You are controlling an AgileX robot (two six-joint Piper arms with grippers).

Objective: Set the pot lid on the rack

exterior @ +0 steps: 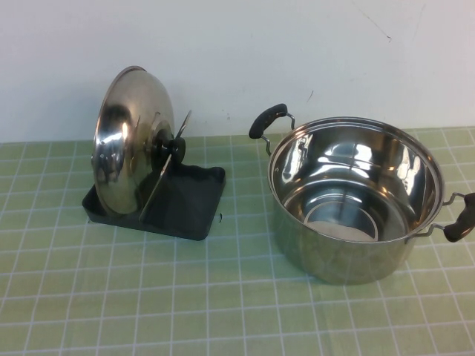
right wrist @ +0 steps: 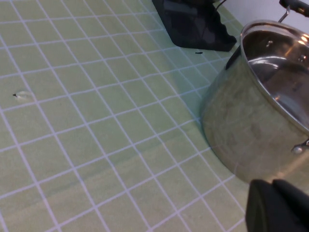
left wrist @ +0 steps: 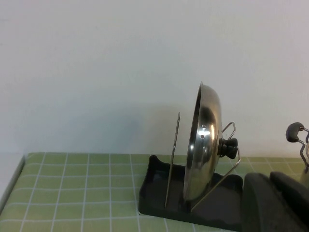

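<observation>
The shiny steel pot lid (exterior: 128, 144) with its black knob (exterior: 173, 147) stands on edge in the dark grey rack (exterior: 199, 208), held between the wire loops, at the left of the table. In the left wrist view the lid (left wrist: 205, 140) stands upright in the rack (left wrist: 212, 209), and my left gripper (left wrist: 269, 181) is shut and empty, high above the table, well away from the rack. My right gripper (right wrist: 273, 187) is shut and empty, above the table, well away from the pot. Neither gripper shows in the high view.
A deep steel pot (exterior: 349, 200) with two black handles stands at the right, open and empty; it also shows in the right wrist view (right wrist: 260, 111). The table has a green tiled cloth (exterior: 223, 304). A white wall runs along the back.
</observation>
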